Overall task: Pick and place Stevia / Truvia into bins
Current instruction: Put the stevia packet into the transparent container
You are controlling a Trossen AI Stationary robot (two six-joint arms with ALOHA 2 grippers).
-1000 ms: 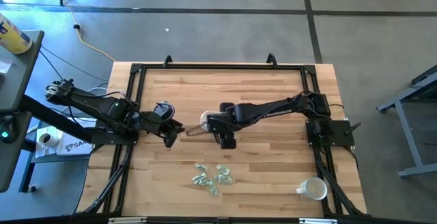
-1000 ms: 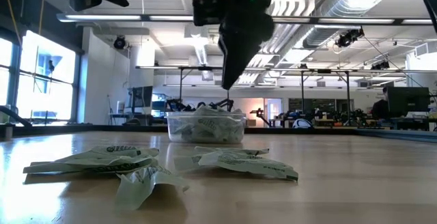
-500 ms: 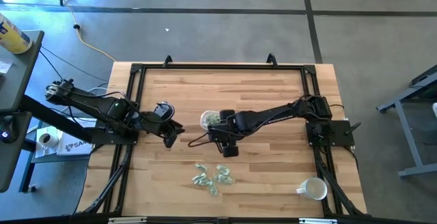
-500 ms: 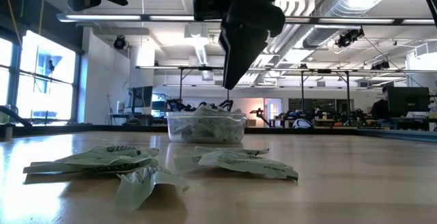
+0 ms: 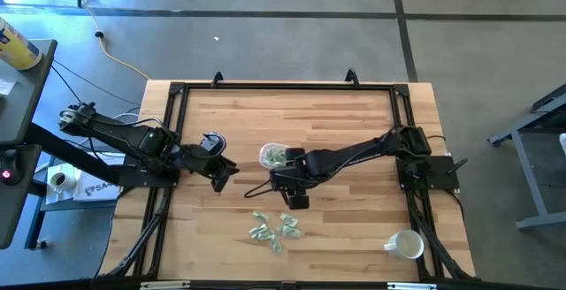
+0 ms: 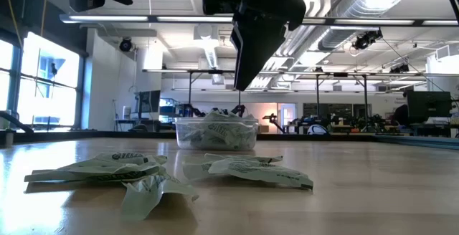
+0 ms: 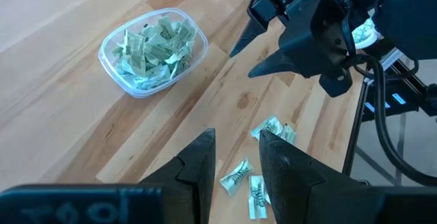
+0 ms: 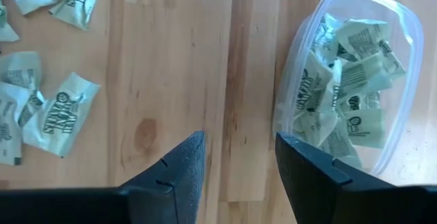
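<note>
Several pale green Stevia sachets lie loose on the wooden table near its front edge; the right wrist view shows them too. The clear plastic bin stands at mid-table with several sachets inside. My right gripper hangs open above the bare wood between bin and pile, fingers pointing down, nothing between them. My left gripper waits open left of the bin, above the table.
A white mug stands at the table's near right corner. A black frame runs around the tabletop. A thin dark cable hangs from the right arm beside the bin.
My right gripper has moved from over the bin toward the table's near edge, closer to the loose sachets, and now leaves the bin uncovered in the high view. Its fingers have stayed open.
</note>
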